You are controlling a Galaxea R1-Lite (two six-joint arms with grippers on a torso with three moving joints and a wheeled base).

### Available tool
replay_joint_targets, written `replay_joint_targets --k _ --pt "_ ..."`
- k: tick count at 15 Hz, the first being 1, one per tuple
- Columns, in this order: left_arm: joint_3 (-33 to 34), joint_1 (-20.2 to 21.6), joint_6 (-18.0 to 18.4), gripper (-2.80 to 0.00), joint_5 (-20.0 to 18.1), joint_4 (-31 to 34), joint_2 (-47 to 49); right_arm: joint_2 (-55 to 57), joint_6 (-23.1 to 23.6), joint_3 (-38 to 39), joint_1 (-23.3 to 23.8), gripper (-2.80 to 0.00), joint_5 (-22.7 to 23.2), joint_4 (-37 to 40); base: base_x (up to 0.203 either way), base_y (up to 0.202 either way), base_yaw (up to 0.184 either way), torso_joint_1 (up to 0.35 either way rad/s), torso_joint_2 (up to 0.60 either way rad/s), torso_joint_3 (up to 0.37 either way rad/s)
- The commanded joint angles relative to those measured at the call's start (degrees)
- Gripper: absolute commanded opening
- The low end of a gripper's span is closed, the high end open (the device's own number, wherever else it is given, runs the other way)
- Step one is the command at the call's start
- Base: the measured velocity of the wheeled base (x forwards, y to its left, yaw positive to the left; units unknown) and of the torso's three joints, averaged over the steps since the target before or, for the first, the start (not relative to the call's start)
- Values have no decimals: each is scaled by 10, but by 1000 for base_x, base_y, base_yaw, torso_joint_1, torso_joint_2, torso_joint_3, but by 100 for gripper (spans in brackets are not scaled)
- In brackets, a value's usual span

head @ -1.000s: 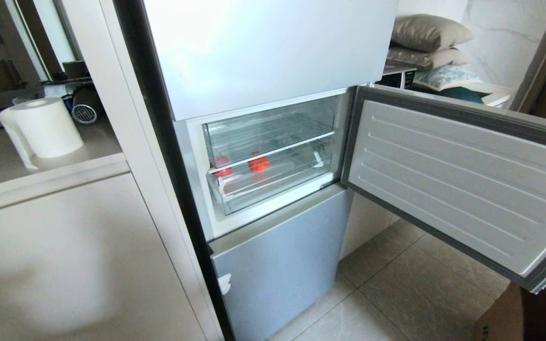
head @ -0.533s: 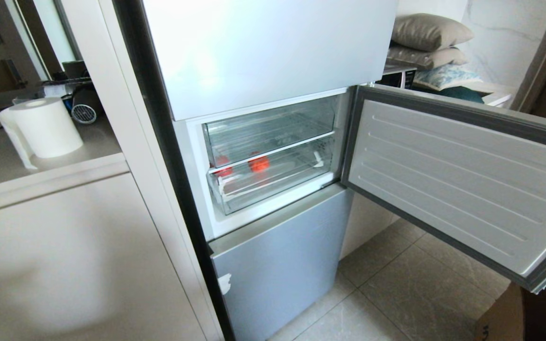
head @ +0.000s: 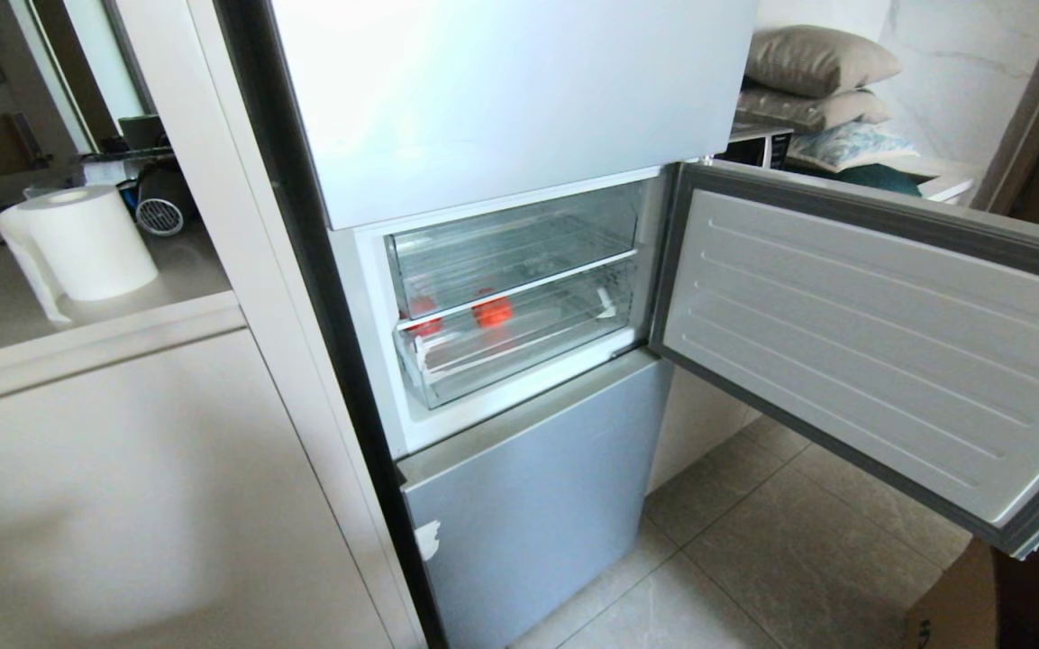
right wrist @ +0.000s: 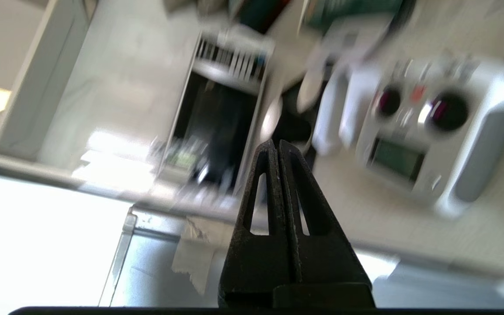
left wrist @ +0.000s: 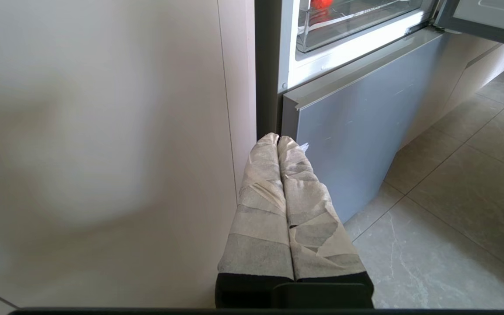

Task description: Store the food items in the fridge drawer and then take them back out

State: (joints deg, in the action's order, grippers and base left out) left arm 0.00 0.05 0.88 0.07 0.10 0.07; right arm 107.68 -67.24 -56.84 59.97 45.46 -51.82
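Nothing in the head view has shifted since the earlier frames — the fridge, its swung-open middle door and the two clear bins sit exactly as they did. Neither arm shows in that view.

One red fruit lies inside the fridge drawer, the lower clear bin, towards its middle; a second red patch shows at the drawer's left end, though whether that is another fruit or a reflection I cannot tell. The drawer looks nearly pushed in, its thick front lip standing only a little proud of the white frame.

The left gripper hangs low beside the fridge's black side edge, near the lower grey front, its taped jaws pressed together and holding nothing. The right gripper is out of the head view; its black jaws are shut and empty, and the blurred scene behind them — a white box with two dark dials — suggests the arm is swinging.

With fruit already stored, the taking-out half seems to lie ahead. The risks: a fast-moving right arm could clip the open door, and closed jaws must part before reaching in. A glossy round fruit on a ribbed floor may roll away from a loose pinch.
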Motion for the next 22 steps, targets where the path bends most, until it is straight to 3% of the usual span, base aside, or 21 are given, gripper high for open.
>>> replay_joint_targets --k 1,3,7,13,16,18,22 --pt "0 0 0 -280 0 0 0 16 -40 -28 7 -280 79 21 0 0 0 0 0 0" --pt "0 0 0 -280 0 0 0 13 -52 -33 8 -280 133 34 0 0 0 0 0 0" --pt "0 0 0 -280 0 0 0 -14 -53 -21 9 -280 172 86 0 0 0 0 0 0" --pt "0 0 0 -280 0 0 0 -131 -52 75 64 -280 235 88 0 0 0 0 0 0" --pt "0 0 0 -280 0 0 0 -143 -49 78 94 -280 212 20 0 0 0 0 0 0" --pt "0 0 0 -280 0 0 0 -102 -49 71 95 -280 161 -26 0 0 0 0 0 0" --pt "0 0 0 -280 0 0 0 12 -52 0 88 -280 141 -61 0 0 0 0 0 0"
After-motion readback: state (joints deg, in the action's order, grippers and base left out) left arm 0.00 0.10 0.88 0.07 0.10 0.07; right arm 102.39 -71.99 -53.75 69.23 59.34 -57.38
